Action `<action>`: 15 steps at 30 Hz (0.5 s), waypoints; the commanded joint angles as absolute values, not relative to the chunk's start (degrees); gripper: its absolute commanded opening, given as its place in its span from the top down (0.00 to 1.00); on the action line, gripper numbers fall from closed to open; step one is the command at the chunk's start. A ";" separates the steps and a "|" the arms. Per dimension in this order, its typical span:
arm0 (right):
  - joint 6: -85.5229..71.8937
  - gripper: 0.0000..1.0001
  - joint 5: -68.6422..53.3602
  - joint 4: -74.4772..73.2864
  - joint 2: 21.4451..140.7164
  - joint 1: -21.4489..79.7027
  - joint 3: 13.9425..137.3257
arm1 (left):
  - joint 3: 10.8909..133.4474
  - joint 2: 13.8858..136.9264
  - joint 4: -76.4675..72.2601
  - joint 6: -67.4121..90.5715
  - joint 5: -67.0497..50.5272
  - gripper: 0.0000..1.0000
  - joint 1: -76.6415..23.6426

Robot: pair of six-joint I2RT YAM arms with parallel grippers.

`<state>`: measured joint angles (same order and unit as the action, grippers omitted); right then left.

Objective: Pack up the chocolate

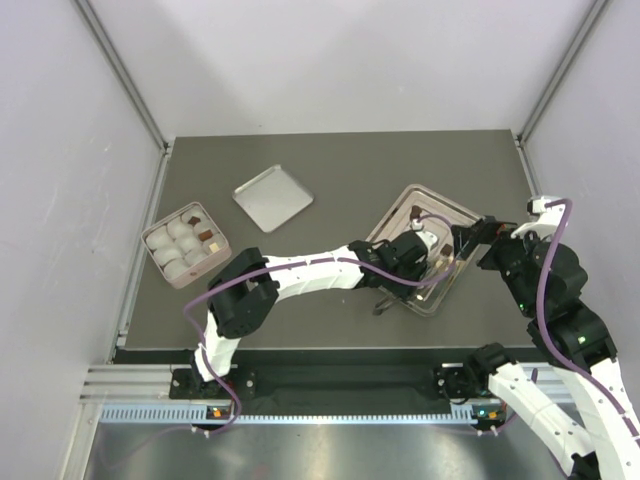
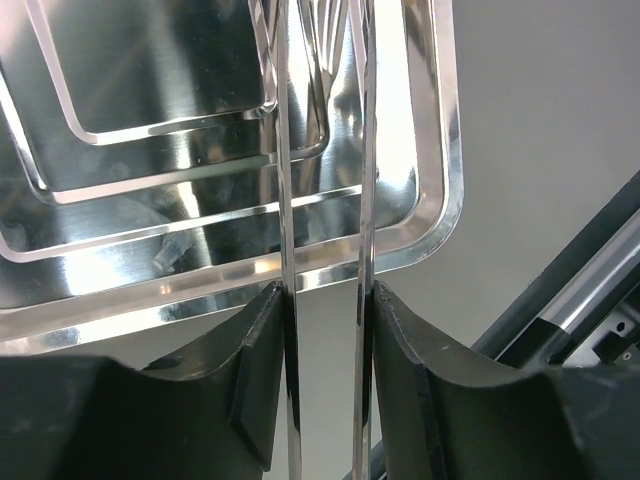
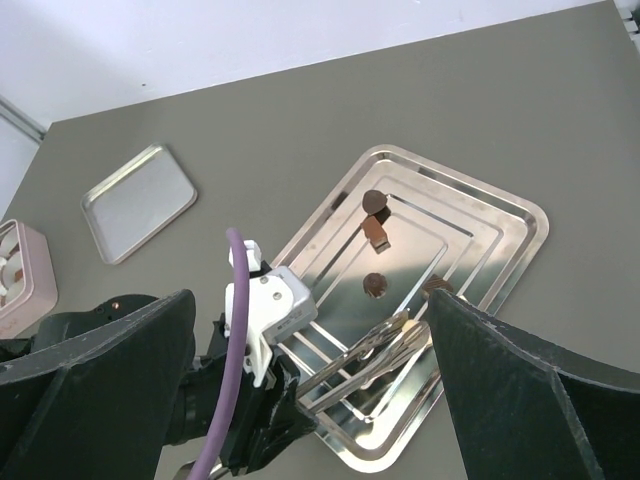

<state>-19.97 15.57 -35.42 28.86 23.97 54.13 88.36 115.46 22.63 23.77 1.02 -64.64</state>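
Several dark and brown chocolate pieces [image 3: 376,286] lie on the stepped steel tray [image 3: 520,225], which also shows in the top view [image 1: 452,208]. My left gripper [image 1: 405,262] is over the tray's near side, shut on metal tongs [image 3: 385,350]. The two tong arms [image 2: 285,200] run up between its fingers [image 2: 255,370]. A small pale piece seems to sit between the tong tips, but it is too small to be sure. My right gripper [image 1: 478,238] hovers at the tray's right edge, open wide and empty. Its fingers [image 3: 500,380] frame the right wrist view.
A pink box [image 1: 172,272] with white cups and a few brown pieces stands at the table's left edge. A small flat steel lid [image 1: 272,197] lies behind the middle. Grey walls close in the table. The black table front edge [image 2: 600,250] is close to the tray.
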 commanded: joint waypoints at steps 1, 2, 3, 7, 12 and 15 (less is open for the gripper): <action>-19.95 0.00 15.38 -34.54 28.04 24.87 55.28 | 90.53 114.26 20.92 23.03 2.28 0.59 -65.21; -19.95 0.00 15.29 -34.54 28.04 24.79 55.28 | 90.44 114.00 21.00 23.03 2.55 0.60 -65.13; -20.04 0.00 15.38 -34.54 27.86 24.79 55.28 | 90.35 113.73 21.01 23.03 3.07 0.60 -65.13; -20.21 0.00 15.29 -34.54 27.77 24.79 55.11 | 90.00 112.07 21.36 23.64 4.22 0.62 -65.21; -20.48 0.00 15.12 -34.54 27.60 24.79 55.02 | 90.35 109.78 22.94 24.96 6.06 0.64 -65.13; -20.57 0.00 14.94 -34.54 27.51 24.79 55.02 | 90.44 108.72 24.08 25.57 7.20 0.64 -65.13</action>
<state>-20.14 15.31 -35.42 28.16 23.97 54.11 88.36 114.13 24.14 24.40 4.84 -64.88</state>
